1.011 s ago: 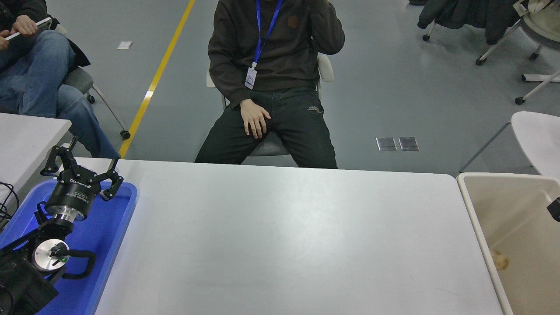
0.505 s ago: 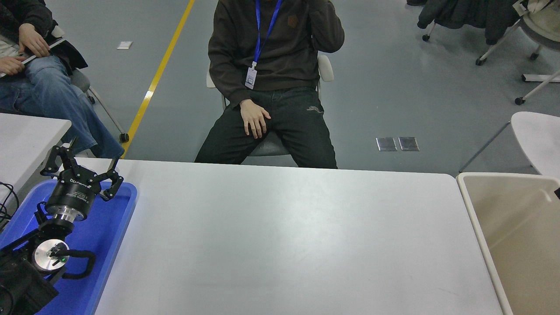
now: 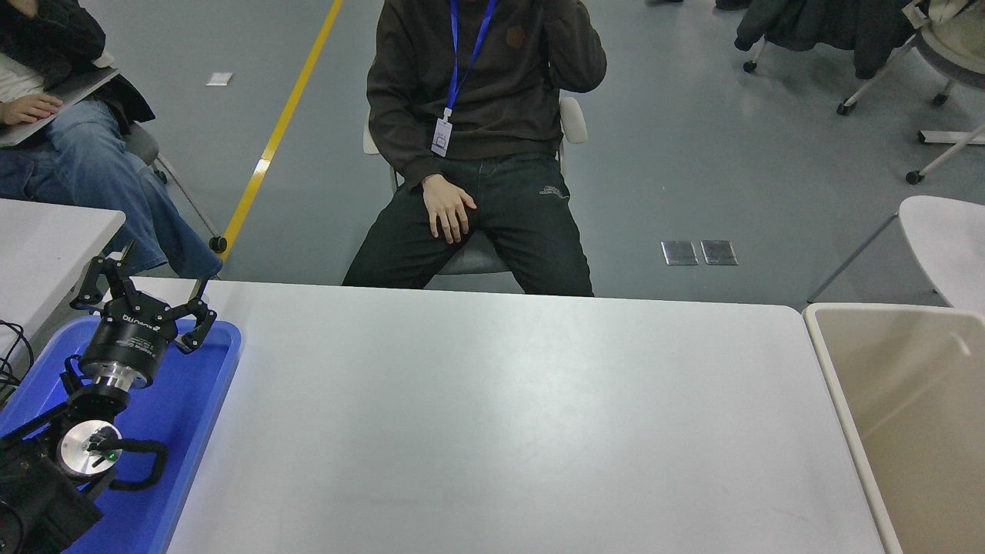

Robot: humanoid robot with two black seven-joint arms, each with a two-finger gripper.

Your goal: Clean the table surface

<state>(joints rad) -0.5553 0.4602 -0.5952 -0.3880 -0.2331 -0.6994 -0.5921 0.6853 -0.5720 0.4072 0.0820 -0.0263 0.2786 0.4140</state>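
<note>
Here, at lower left of the frame: left gripper [image 3: 142,296] parked above a blue tray [image 3: 188,431], jaws spread wide, nothing between them. Just beyond, at the left edge, corner of a smaller white table [image 3: 46,246]; above it, upper left, a seated person in jeans [image 3: 92,161]. Across the middle and lower frame: the table surface [image 3: 492,431], bare white from tray to bin, no object or scrap lying on it. At top centre, a second seated person [image 3: 477,138] in dark clothes, one hand resting on a thigh. At lower right, butted against the surface's edge: a beige bin [image 3: 846,400]. Gone from the right edge: the black tip of the right gripper, visible over the bin a second ago, now out of view. Judged from that withdrawal and the bare top: clearing apparently finished, nothing left to lift.
</note>
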